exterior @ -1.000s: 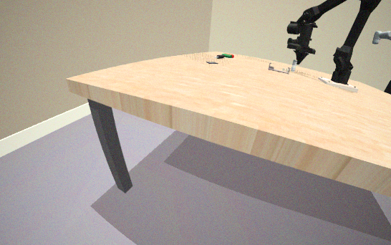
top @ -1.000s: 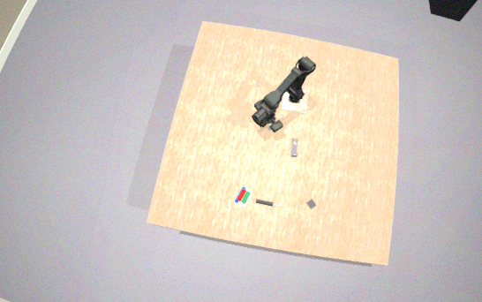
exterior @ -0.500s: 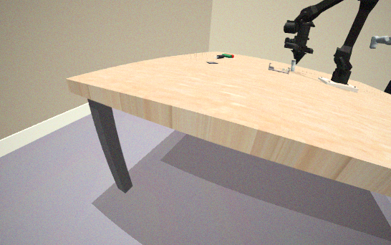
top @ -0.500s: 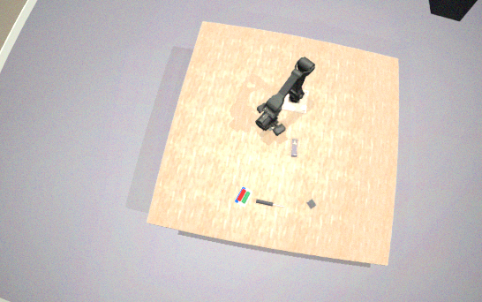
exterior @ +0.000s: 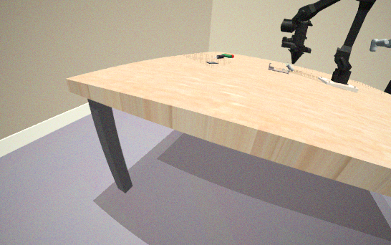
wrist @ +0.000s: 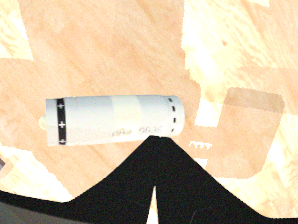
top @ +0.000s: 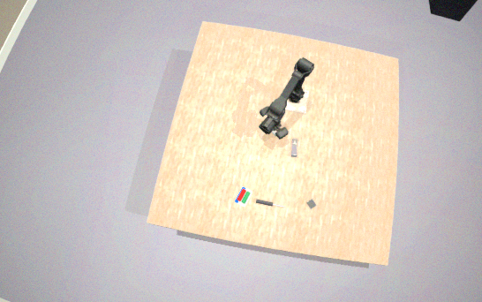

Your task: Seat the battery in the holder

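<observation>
Closed claw (top: 275,126) (exterior: 293,62) (wrist: 157,145) above a loose battery (top: 274,132) (exterior: 290,67) (wrist: 115,120); seating not yet begun.
The claw's fingertips meet, gripping nothing. The battery is outside the holder (top: 294,154) (exterior: 278,71), near its end, and appears tilted or lying over, though its contact with the counter (top: 199,177) (exterior: 179,93) is unclear. Grasping, aligning, seating and release remain. The screwdriver (top: 264,202), coloured pieces (top: 242,195) (exterior: 228,56) and dark square (top: 312,204) (exterior: 212,62) lie well apart, outside the likely path; the closed fingers are the immediate obstacle.

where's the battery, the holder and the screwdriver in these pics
battery (exterior: 290,67) (wrist: 117,120): exterior and wrist views, on its side wall
holder (top: 294,148) (exterior: 279,69): top and exterior views, on its base
screwdriver (top: 264,202): top view, on its dark handle
</observation>
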Tool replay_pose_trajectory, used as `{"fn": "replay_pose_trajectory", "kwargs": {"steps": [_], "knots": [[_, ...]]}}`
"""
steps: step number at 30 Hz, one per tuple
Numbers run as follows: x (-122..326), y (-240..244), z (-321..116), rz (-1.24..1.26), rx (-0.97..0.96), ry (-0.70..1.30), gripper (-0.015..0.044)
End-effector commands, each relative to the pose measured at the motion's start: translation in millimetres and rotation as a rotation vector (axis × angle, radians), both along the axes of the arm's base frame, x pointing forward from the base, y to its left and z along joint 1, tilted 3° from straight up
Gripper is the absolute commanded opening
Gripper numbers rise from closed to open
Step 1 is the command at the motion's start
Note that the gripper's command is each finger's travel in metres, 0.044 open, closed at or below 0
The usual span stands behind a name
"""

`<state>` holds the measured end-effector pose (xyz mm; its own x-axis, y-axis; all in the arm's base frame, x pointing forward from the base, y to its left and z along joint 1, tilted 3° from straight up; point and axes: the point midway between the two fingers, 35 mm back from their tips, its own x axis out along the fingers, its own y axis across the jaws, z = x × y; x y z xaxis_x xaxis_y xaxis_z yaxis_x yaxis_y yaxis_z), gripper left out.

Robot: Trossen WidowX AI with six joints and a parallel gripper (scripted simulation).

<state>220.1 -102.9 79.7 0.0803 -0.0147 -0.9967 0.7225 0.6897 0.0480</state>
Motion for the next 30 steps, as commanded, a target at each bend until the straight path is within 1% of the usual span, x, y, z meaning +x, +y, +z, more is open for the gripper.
{"fn": "replay_pose_trajectory", "kwargs": {"steps": [1, 5, 17, 29, 30], "knots": [[5, 3, 0, -0.003, -0.002, 0.002, 0.0000], [4, 4, 4, 0.000, 0.000, 0.000, 0.0000], [2, 7, 79, -0.003, -0.002, 0.002, 0.0000], [2, 8, 77, 0.001, 0.003, 0.006, 0.0000], [2, 8, 77, 0.018, 0.002, 0.006, 0.0026]]}}
